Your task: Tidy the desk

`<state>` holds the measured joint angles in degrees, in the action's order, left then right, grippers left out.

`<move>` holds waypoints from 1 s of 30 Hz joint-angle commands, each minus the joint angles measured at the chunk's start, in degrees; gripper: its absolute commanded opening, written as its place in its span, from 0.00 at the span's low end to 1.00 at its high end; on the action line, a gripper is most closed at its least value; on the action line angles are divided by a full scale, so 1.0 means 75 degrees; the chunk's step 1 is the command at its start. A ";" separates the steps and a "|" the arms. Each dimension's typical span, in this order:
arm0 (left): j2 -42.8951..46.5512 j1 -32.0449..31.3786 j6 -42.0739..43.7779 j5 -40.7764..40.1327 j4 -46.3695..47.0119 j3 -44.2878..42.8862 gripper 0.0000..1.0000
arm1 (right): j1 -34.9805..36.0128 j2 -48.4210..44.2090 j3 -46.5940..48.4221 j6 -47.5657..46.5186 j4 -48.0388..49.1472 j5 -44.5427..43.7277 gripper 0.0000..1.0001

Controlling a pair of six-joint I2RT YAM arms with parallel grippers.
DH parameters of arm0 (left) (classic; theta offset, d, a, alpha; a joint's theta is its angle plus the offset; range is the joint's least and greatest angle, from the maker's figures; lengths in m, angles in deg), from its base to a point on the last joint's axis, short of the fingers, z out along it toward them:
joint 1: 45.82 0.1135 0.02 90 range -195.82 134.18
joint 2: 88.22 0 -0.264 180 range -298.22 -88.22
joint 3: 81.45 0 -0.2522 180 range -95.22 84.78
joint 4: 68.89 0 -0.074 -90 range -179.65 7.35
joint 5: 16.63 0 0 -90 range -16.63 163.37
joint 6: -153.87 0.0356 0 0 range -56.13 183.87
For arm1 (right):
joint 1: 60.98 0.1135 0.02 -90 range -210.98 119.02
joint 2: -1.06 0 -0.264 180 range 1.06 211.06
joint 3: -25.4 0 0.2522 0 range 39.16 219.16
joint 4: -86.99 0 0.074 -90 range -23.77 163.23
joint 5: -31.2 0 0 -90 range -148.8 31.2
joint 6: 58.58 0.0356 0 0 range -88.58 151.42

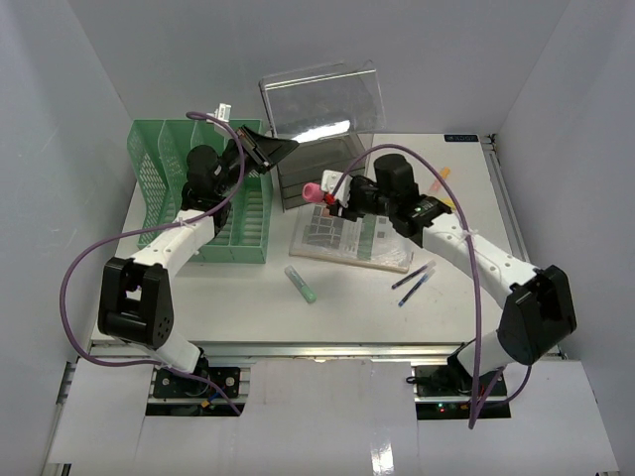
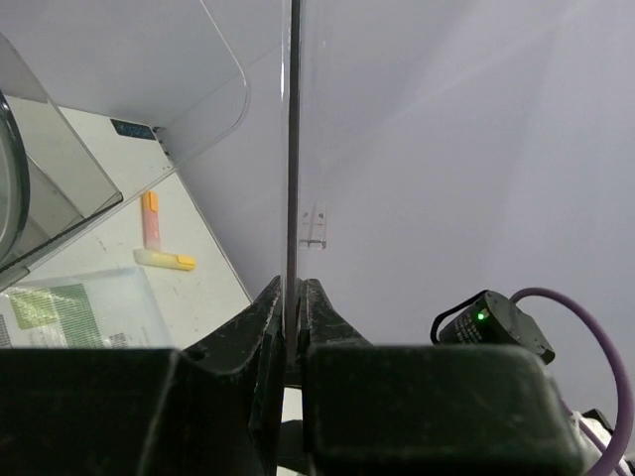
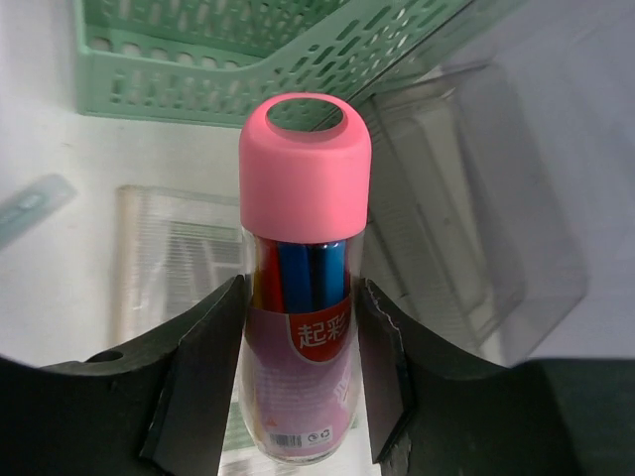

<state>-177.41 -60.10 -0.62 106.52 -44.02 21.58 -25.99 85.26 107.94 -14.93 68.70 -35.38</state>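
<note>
Green mesh file rack (image 1: pixel 159 178) left, clear grey drawer box (image 1: pixel 322 99) tilted at back, pink-capped pen tube (image 3: pixel 303 288) over flat clear packet (image 1: pixel 347 243), green marker (image 1: pixel 301 284) in front, 2 dark pens (image 1: pixel 413 276) right, orange highlighter (image 2: pixel 151 216) and yellow highlighter (image 2: pixel 166 260) beyond.

One pink-capped clear tube of coloured pens (image 3: pixel 303 248) is clamped in the right claw (image 3: pixel 301 290). One clear grey plastic box (image 1: pixel 322 99) is pinched by the left claw (image 2: pixel 293 293), with one green mesh file rack (image 1: pixel 159 169) beside that claw. Under the right claw lies one flat clear packet (image 1: pixel 357 243). Nearby are one pale green marker (image 1: pixel 301 284), two dark pens (image 1: pixel 413 277), one orange marker (image 2: pixel 150 218) and one yellow marker (image 2: pixel 167 261).
</note>
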 commanded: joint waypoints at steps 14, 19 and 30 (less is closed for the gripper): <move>0.0418 0.0078 -0.0660 -0.0390 0.0484 -0.0788 0.16 | 0.0656 0.2448 -0.0097 -0.5328 0.6367 -0.3758 0.08; 0.0396 0.0077 -0.0683 -0.0390 0.0451 -0.0831 0.16 | 0.0678 0.3220 0.0559 -0.5899 0.7220 -0.3822 0.08; 0.0473 0.0083 -0.0636 -0.0296 0.0363 -0.0860 0.16 | 0.0579 0.4566 0.2116 -0.6274 0.6768 -0.3689 0.34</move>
<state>-177.41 -59.90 -5.67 104.37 -43.61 18.04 -21.37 119.02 118.26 -58.97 115.02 -63.53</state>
